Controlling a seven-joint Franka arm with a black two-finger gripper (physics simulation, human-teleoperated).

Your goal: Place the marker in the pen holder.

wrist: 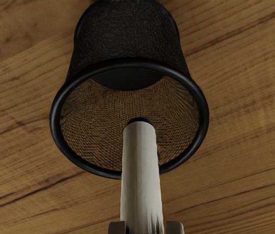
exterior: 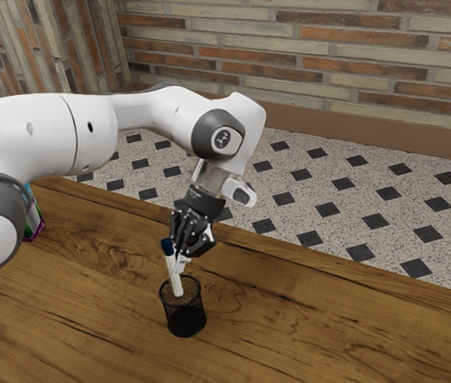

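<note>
Black tool (exterior: 182, 260) grips one marker (wrist: 141, 161) pointing into one pen holder (exterior: 185, 321).

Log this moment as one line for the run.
Hand: shut on marker | marker: tilted, lower end at mouth of pen holder | not released

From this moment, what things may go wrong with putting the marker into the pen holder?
The marker is tilted, with its lower end at the mouth of the pen holder, so it might scrape or catch on the rim while going down.

The holder stands free on the table; a sideways push from the marker could slide or tip it.

If the gripper opens too early, the marker may drop crookedly.
</note>
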